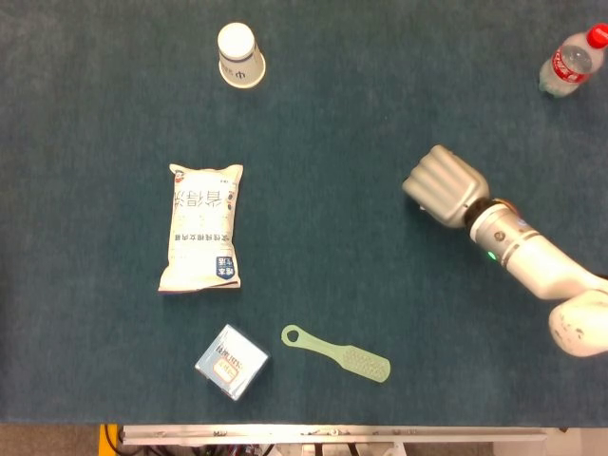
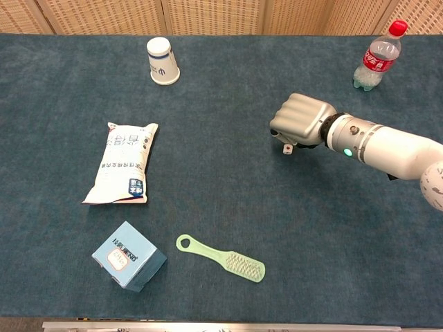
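Table covered in dark teal cloth (image 2: 228, 207). Laid on it: upturned white paper cup (image 2: 162, 61), white snack bag (image 2: 121, 172), light-blue carton (image 2: 128, 256), pale green plastic brush (image 2: 221, 257), clear red-capped bottle (image 2: 376, 59), small white die (image 2: 286, 149).
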